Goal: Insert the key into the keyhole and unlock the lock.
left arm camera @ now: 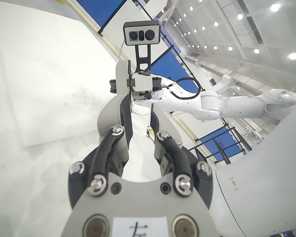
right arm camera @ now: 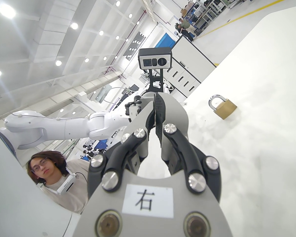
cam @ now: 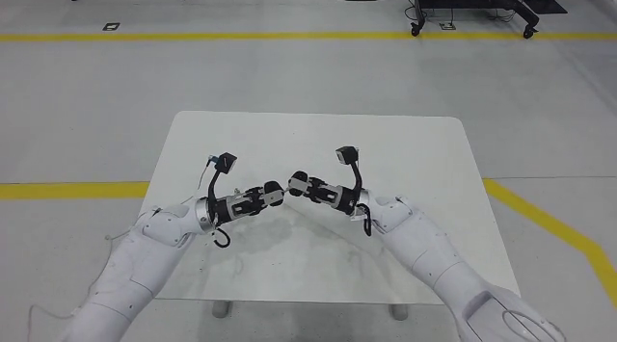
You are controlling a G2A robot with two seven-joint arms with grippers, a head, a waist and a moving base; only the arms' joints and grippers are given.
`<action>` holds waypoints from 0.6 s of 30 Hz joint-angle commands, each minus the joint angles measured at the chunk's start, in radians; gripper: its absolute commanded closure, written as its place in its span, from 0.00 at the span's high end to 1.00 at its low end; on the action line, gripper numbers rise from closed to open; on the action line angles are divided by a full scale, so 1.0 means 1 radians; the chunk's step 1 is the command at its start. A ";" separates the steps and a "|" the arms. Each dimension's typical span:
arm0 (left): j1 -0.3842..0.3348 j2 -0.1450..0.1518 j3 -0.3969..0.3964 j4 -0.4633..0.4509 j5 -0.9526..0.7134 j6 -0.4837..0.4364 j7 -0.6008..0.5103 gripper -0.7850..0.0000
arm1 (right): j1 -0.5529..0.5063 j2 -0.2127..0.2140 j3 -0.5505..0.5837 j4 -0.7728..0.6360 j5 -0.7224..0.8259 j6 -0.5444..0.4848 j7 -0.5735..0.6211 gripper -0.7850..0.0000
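Overhead, we see one white rectangular table (cam: 415, 149) with a smooth matte top and rounded corners. Two glossy white arms reach over it: the left arm (cam: 159, 236) comes in from about 7 o'clock, the right arm (cam: 429, 246) from about 5 o'clock.

Their two grippers meet nose to nose near the table's centre. The left gripper (cam: 281, 191) sits at 9 o'clock of the right gripper (cam: 293, 184). The tips are very close, and we cannot tell whether they touch.

Each gripper has two grey metal fingers lined with black ribbed rubber pads, hinged on black links with round silver bolts. From the left wrist, we see the left gripper's fingers (left arm camera: 126, 117) parted and released, with a clear gap between them. From the right wrist, we see the right gripper's pads (right arm camera: 159, 114) clenched together at the tips. We cannot make out anything pinched between them.

We count one padlock (right arm camera: 222, 108), with a blocky brass body and a curved silver shackle. It lies on the bare table top, apart from the right gripper, with nothing touching it.
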 commanded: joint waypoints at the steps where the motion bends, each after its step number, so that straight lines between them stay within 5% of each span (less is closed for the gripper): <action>1: 0.002 -0.001 -0.001 -0.002 0.023 0.002 0.016 0.20 | 0.000 -0.002 0.003 0.002 -0.018 0.000 -0.006 0.00; 15: 0.011 -0.006 -0.002 -0.011 0.084 0.023 0.064 0.09 | -0.002 -0.014 0.015 0.009 -0.076 0.000 -0.028 0.00; 18: 0.010 -0.007 -0.003 -0.011 0.104 0.038 0.080 0.00 | -0.003 -0.014 0.018 0.007 -0.080 0.000 -0.022 0.00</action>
